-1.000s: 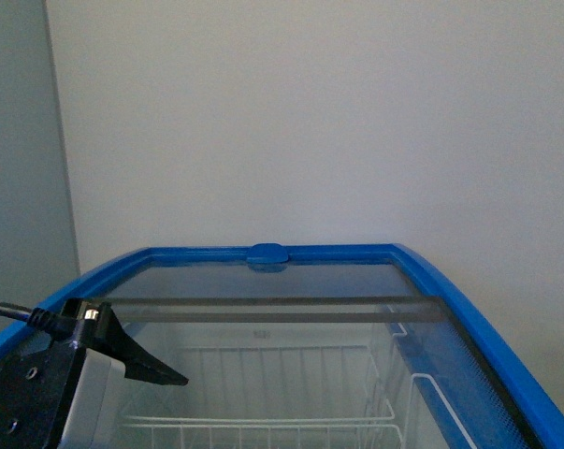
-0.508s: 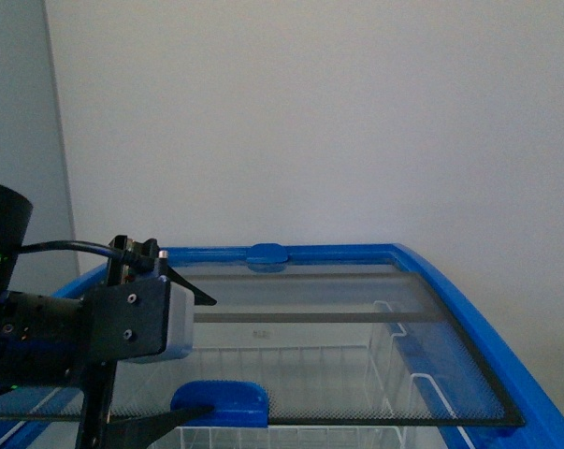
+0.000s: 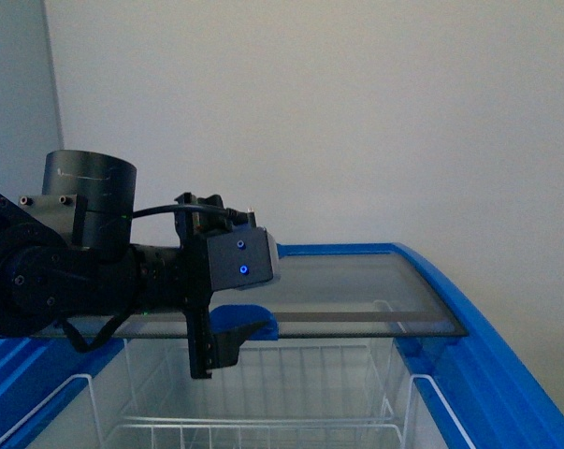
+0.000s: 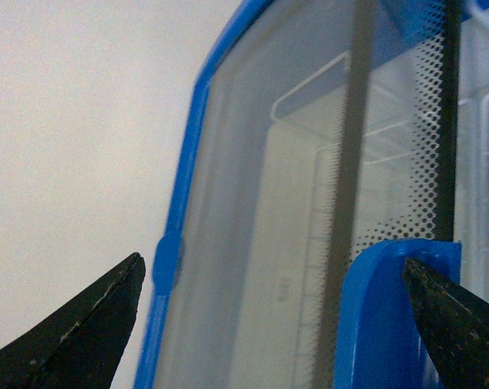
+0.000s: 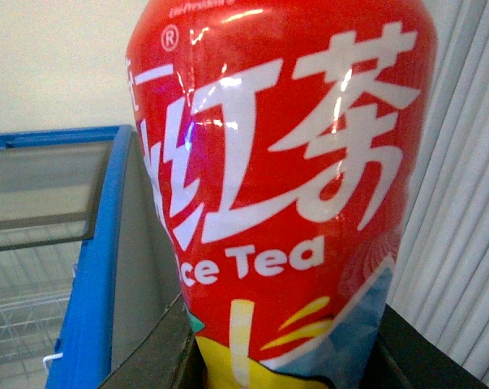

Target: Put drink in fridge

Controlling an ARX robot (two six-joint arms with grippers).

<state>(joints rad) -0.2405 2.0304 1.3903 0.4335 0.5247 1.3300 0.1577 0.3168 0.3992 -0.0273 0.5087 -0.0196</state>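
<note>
The drink (image 5: pixel 285 178), a bottle with a red label and white lettering, fills the right wrist view, and my right gripper (image 5: pixel 285 356) is shut on its lower part. The cap is out of view. The fridge (image 3: pixel 478 346) has a blue rim and white wire baskets (image 3: pixel 263 426) inside its uncovered front part. Its glass lid (image 3: pixel 356 290) covers the far part. My left gripper (image 3: pixel 227 344) is open at the lid's blue handle (image 3: pixel 253 320). In the left wrist view the blue handle (image 4: pixel 382 316) lies between the fingers of the left gripper (image 4: pixel 272 279), close to one fingertip (image 4: pixel 439 308).
A plain pale wall (image 3: pixel 310 122) rises behind the fridge. The left arm's black body (image 3: pixel 66 271) stretches over the fridge's left side. A ribbed white surface (image 5: pixel 463 203) stands beside the drink in the right wrist view, with the fridge rim (image 5: pixel 94 267) on the other side.
The left arm has risen and reached further over the fridge. The glass lid and its blue handle have slid toward the back, uncovering the baskets in front.
</note>
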